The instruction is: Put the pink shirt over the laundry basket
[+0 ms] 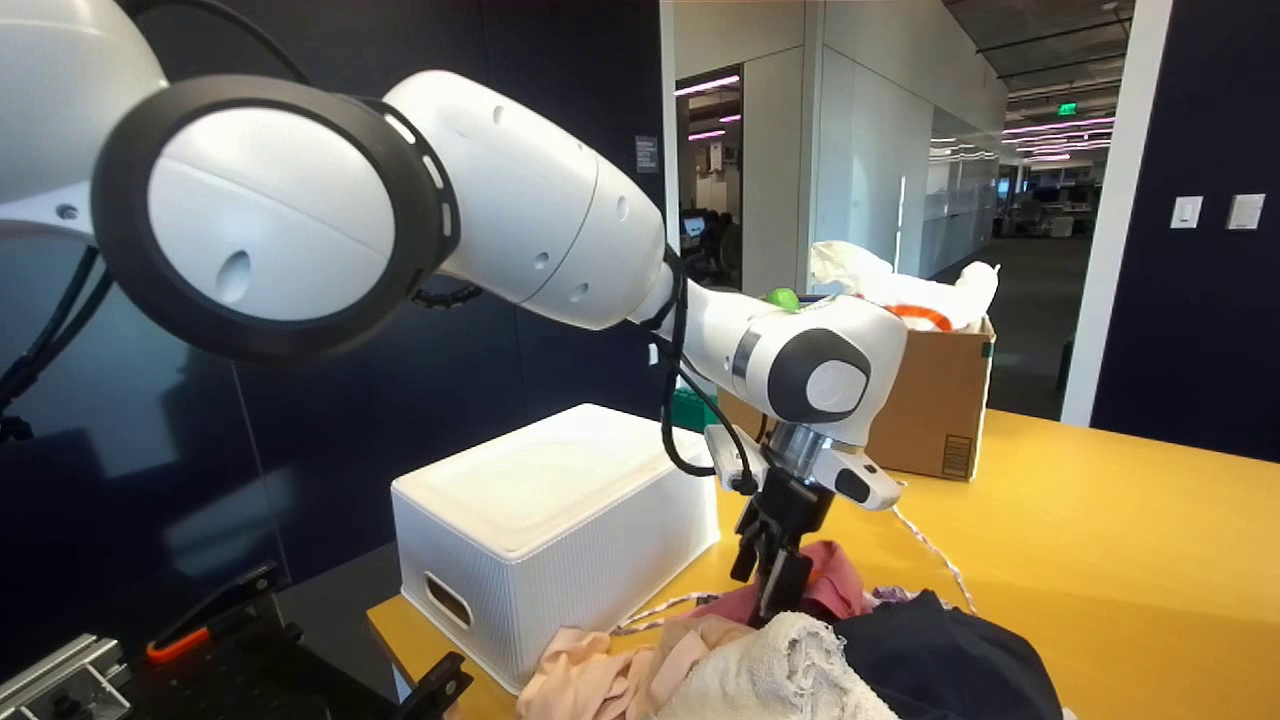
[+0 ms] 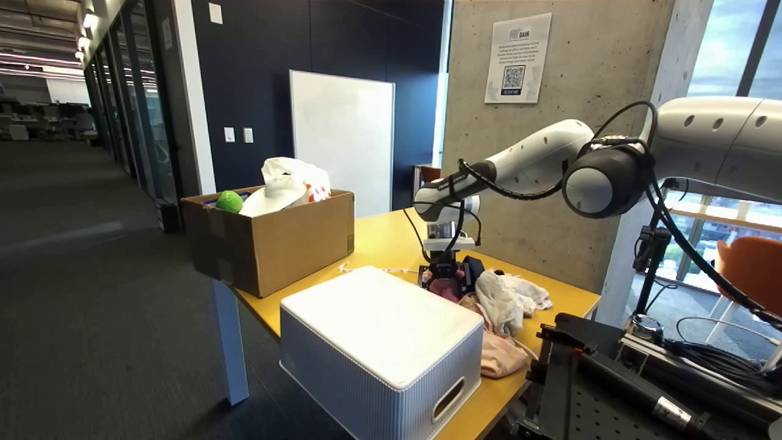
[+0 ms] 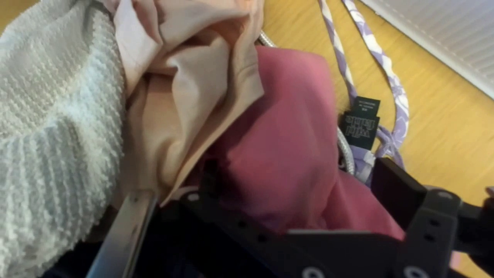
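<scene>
- The pink shirt [image 3: 293, 127] lies bunched on the yellow surface [image 1: 1120, 560], right below the lowered end of the arm [image 1: 560, 200] and among other garments.
- The fingers [image 3: 399, 189] are spread, one on either side of a fold of the pink shirt — a wide gap, with cloth in it. Whether both touch the fabric, I cannot tell.
- A peach garment [image 3: 185, 77] lies against the pink shirt and overlaps its edge in the wrist view.
- Next to that comes a cream knit [image 3: 58, 116], thick and rough in texture.
- A navy cloth [image 1: 950, 650] is heaped beside the cream knit in an exterior view.
- On the opposite side of the pink shirt from the peach garment, lilac-and-white straps [image 3: 397, 90] trail over the surface, a black label [image 3: 361, 123] near them.
- The laundry basket [image 2: 342, 373] stands just beside the garments — white, ribbed along its walls, flat face up, a handle slot [image 2: 449, 399] in its end.
- Farther off, a cardboard box [image 2: 305, 238] holds white items [image 2: 281, 177] and a green, rounded thing [image 2: 230, 201].
</scene>
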